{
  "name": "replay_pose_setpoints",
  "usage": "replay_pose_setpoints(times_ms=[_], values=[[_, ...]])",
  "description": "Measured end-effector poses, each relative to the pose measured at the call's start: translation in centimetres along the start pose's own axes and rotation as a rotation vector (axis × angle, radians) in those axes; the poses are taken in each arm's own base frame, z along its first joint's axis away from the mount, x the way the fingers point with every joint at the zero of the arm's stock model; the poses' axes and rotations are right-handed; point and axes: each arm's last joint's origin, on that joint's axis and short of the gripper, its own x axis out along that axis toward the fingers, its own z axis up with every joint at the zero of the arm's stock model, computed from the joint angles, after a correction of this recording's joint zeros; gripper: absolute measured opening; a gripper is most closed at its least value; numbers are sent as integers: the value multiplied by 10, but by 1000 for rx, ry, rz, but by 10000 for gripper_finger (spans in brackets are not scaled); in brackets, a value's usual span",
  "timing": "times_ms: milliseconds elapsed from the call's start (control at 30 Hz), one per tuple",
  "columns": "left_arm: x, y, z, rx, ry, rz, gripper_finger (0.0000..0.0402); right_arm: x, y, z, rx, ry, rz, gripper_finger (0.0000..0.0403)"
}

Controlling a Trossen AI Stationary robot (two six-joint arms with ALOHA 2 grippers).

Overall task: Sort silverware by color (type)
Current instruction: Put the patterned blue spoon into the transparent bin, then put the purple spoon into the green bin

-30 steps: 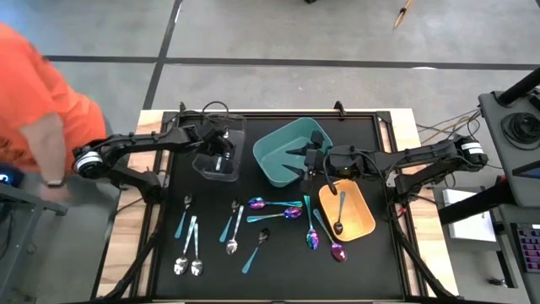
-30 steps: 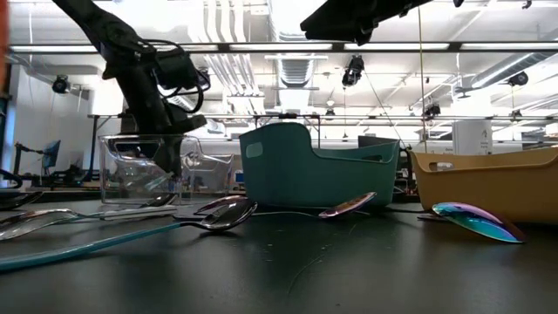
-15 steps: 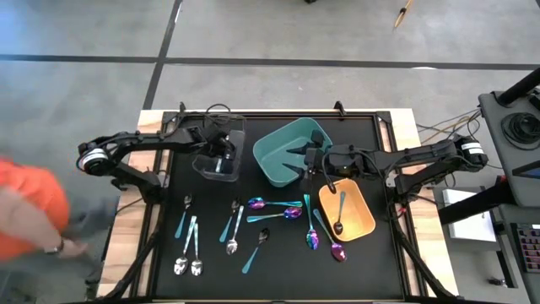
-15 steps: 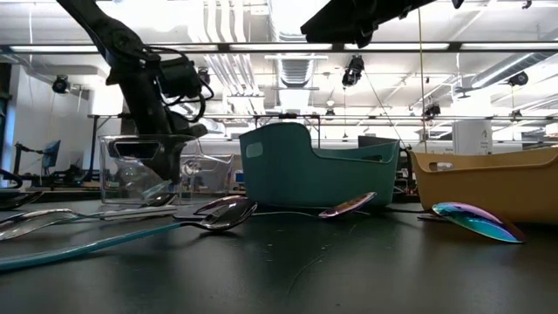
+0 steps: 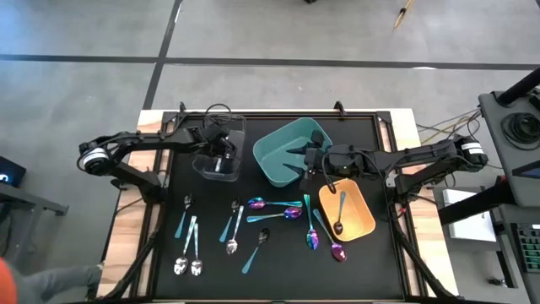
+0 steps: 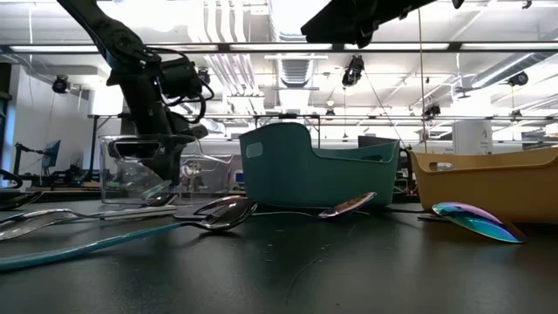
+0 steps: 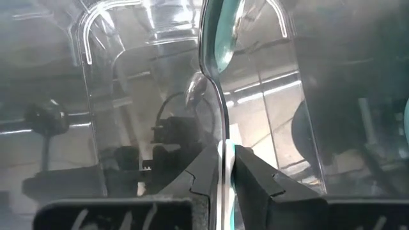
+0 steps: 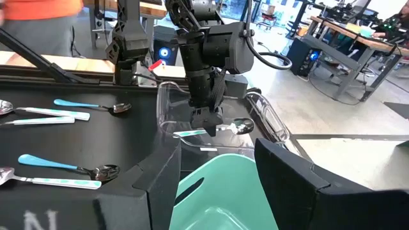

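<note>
My left gripper [image 5: 224, 160] reaches down into the clear bin [image 5: 202, 165], shut on a dark spoon with a pale teal handle [image 8: 214, 130]. My right gripper [image 5: 300, 157] hovers open above the teal bin [image 5: 278, 139], nothing between its fingers. One teal-handled spoon [image 5: 340, 209] lies in the orange bin [image 5: 363, 221]. Loose silverware lies flat on the black mat: silver spoons [image 5: 189, 253], teal-handled ones [image 5: 229, 226] and iridescent purple-blue ones [image 5: 272, 204]. My left gripper pinches the spoon's handle [image 7: 225, 151] between its two fingertips. The fingers come slanting down from above and lie across the spoon. The bowl [image 8: 241, 126] points away from the fingers, and the spoon lies about level low inside the clear bin. I cannot tell whether it touches the bin's floor.
The clear and teal bins stand side by side in the mat's far half; the orange bin stands nearer, at the right about mid-mat. Scattered spoons fill the mat's near half. Wooden table edges [image 5: 126, 228] flank the mat. A bit of a person in orange shows at the near left corner [image 5: 5, 268].
A person in orange beside the table's left edge has walked toward the near side and almost out of the high view. The right arm has kept its place; the left arm has shifted a little at the clear bin.
</note>
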Motion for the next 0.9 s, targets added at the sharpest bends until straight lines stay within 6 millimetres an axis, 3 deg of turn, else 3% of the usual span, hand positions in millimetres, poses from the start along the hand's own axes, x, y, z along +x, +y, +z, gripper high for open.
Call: replay_pose_setpoints(times_ms=[200, 467, 700, 900], values=[[0, 0, 0, 17, -2, -1, 42, 0, -1, 0, 1, 1, -2, 192], [-2, 0, 1, 14, -16, -10, 98, 0, -1, -1, -1, 8, -3, 192], [-27, -2, 6, 55, -107, -87, 126, 0, -1, -1, 24, 9, -3, 192], [-60, -18, -2, 148, -208, -227, 127, 0, -1, -2, 71, 15, -1, 192]])
